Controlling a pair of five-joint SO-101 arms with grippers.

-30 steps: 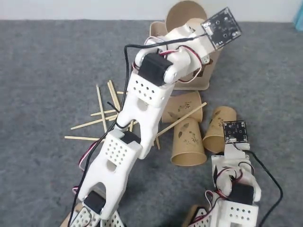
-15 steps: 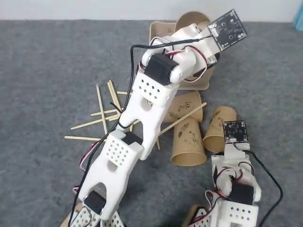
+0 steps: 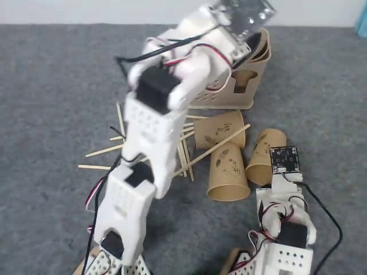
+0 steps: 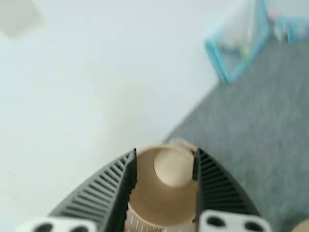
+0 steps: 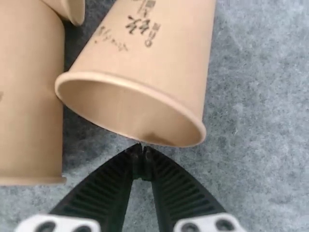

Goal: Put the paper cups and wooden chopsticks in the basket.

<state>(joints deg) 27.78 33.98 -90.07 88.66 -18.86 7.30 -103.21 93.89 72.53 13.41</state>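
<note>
The tan basket (image 3: 243,91) stands at the far side of the grey carpet. My left arm rises over it, and its gripper (image 4: 164,166) is part open and has let go of a paper cup (image 4: 166,188) whose open mouth faces the camera. That cup (image 3: 261,46) sits at the basket's top right corner. Three more paper cups (image 3: 221,129) (image 3: 226,172) (image 3: 264,152) lie on the carpet in front of the basket. Wooden chopsticks (image 3: 123,134) are scattered to their left, one (image 3: 221,143) lying across the cups. My right gripper (image 5: 142,154) is shut and empty, its tips at the rim of a lying cup (image 5: 149,72).
A second cup (image 5: 29,96) lies beside that one, touching it. A blue-framed box (image 4: 236,43) stands by the white wall beyond the basket, and its corner (image 3: 362,23) is at the far right. Open carpet stretches to the left of the chopsticks.
My left arm has lifted and swung leftward, its wrist now high over the basket, and the fingers have let go of the cup. The right arm has kept still.
</note>
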